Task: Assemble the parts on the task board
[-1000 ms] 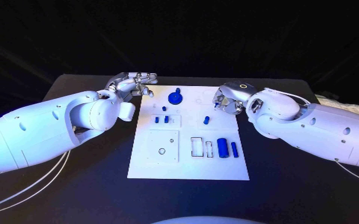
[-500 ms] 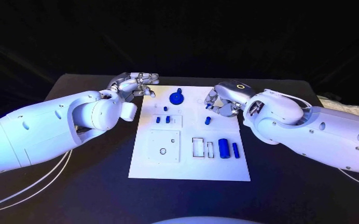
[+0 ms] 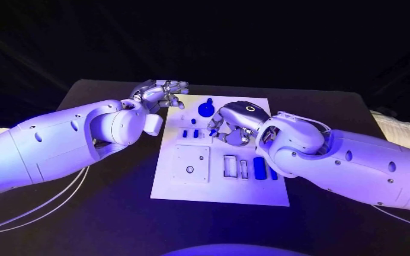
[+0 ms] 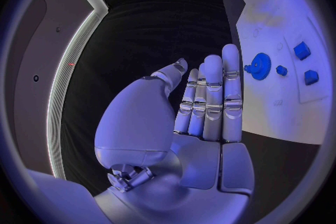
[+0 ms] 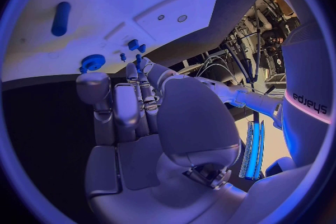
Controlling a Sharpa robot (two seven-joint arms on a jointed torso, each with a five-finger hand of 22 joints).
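Observation:
The white task board (image 3: 218,189) lies in the middle of the black table. A blue gear (image 3: 206,110) stands near its far edge, and two small blue pieces (image 3: 189,132) sit below it. My right hand (image 3: 229,127) hovers low over the board's middle, fingers pointing down beside those pieces, and a small blue piece is pinched between them. In the right wrist view its fingertips (image 5: 134,70) meet around that piece, close to other small blue pieces (image 5: 133,44) and the gear (image 5: 92,61). My left hand (image 3: 163,93) floats off the board's far left corner, its fingers (image 4: 212,95) straight and holding nothing.
A blue cylinder (image 3: 259,166) and a thinner one lie by two rectangular slots (image 3: 228,166) at the board's near right, partly under my right forearm. A square plate (image 3: 191,164) with a hole sits near left. Black table surrounds the board.
My right hand has moved left from the board's right edge to over its middle, covering the small blue piece that lay there. The left hand has barely moved. The camera has shifted.

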